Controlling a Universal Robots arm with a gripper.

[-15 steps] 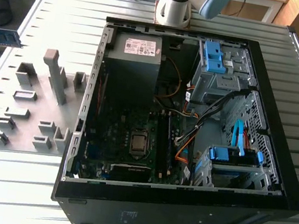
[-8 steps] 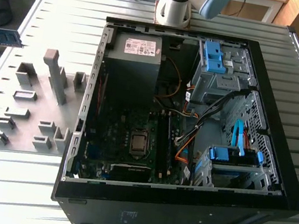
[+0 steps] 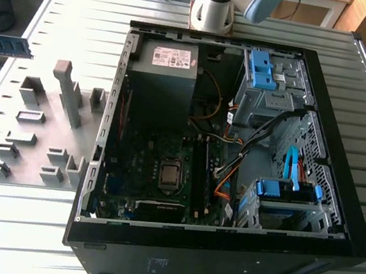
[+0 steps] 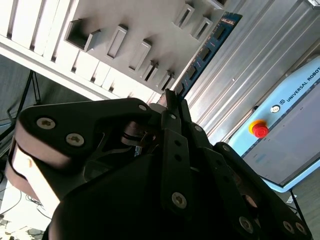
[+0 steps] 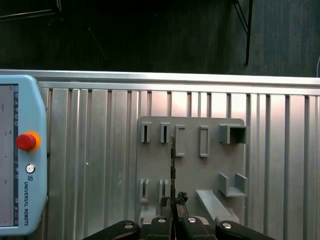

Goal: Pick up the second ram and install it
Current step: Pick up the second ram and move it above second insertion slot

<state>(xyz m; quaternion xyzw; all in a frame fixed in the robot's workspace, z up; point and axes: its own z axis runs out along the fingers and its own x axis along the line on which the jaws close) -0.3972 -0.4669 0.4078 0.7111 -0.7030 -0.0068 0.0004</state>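
End effector (image 5: pixel 172 200) closed on second ram (image 4: pixel 206 50), edge-on, clear of fixture plate (image 5: pixel 190 170) blocks; bare bench (image 5: pixel 100 165) slats alongside, PC case (image 3: pixel 219 259) well apart.

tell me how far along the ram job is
Done: the second ram is picked up, held clear of the grey fixture plate. In hand: the claw is shut on it. Left: it is not yet in the motherboard slots inside the open case.
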